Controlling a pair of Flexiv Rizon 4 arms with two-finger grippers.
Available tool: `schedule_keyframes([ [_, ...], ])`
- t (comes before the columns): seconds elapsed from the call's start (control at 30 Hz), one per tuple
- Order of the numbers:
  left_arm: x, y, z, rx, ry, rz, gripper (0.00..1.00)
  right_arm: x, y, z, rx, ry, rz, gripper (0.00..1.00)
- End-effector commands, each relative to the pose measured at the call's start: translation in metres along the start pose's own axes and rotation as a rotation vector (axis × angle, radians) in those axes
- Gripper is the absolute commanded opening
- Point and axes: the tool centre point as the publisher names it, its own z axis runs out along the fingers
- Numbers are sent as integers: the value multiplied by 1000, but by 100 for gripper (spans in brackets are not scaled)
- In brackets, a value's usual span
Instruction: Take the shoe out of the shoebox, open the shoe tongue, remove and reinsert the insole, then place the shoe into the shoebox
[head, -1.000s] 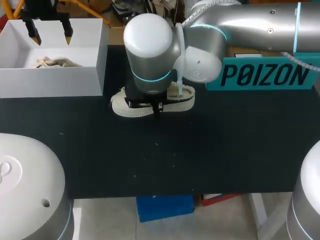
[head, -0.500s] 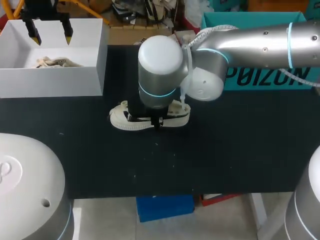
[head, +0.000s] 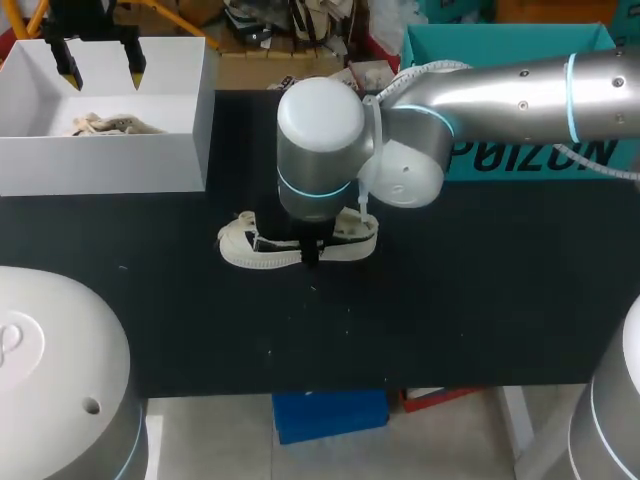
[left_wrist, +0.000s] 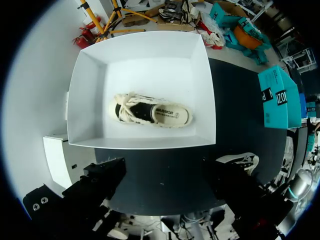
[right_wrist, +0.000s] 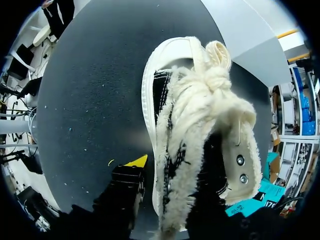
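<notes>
The shoe (head: 262, 250) lies on its sole near the middle of the black table (head: 450, 300), its length running from 9 to 3 o'clock in the head view, cream laces bunched thick over the tongue. The right arm comes in from 2 o'clock and its wrist stands straight over the shoe, hiding the middle of it from above. In the right wrist view the right fingers (right_wrist: 167, 167) hold the shoe by its side wall: one yellow tip (right_wrist: 137, 161) sits against the outside of the white sole, the other finger goes down inside the opening under the laces, and only a narrow gap is left between them.

The white shoebox (head: 120, 160) stands at 10 o'clock on the table, open at the top, with a second shoe (left_wrist: 150, 112) lying flat on its floor, well apart from the one on the table. The left fingers (head: 100, 68) hang above the box toward its 12 o'clock wall, spread wide and holding nothing, clear of the second shoe below them.

A teal box (head: 520, 150) lies at 2 o'clock, partly behind the right arm
</notes>
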Motion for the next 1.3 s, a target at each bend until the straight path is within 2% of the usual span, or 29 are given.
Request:
schedule_keyframes([
  [0.03, 0, 0, 0, -1, -2, -2, 100, -3, -5, -13, 14, 10, 1, 100],
  [0.3, 0, 0, 0, -1, -2, -2, 100, -11, -15, -59, 54, 37, 21, 100],
  [0.63, 0, 0, 0, -1, -2, -2, 100, -26, -30, -111, 62, 0, 19, 100],
  [0.93, 0, 0, 0, -1, -2, -2, 100, -38, -41, -129, -101, -71, -12, 100],
  [1.1, 0, 0, 0, -1, -2, -2, 100, -43, -47, -132, -198, -63, -35, 100],
  [1.3, 0, 0, 0, -1, -2, -2, 100, -51, -57, -139, -260, -38, -55, 100],
])
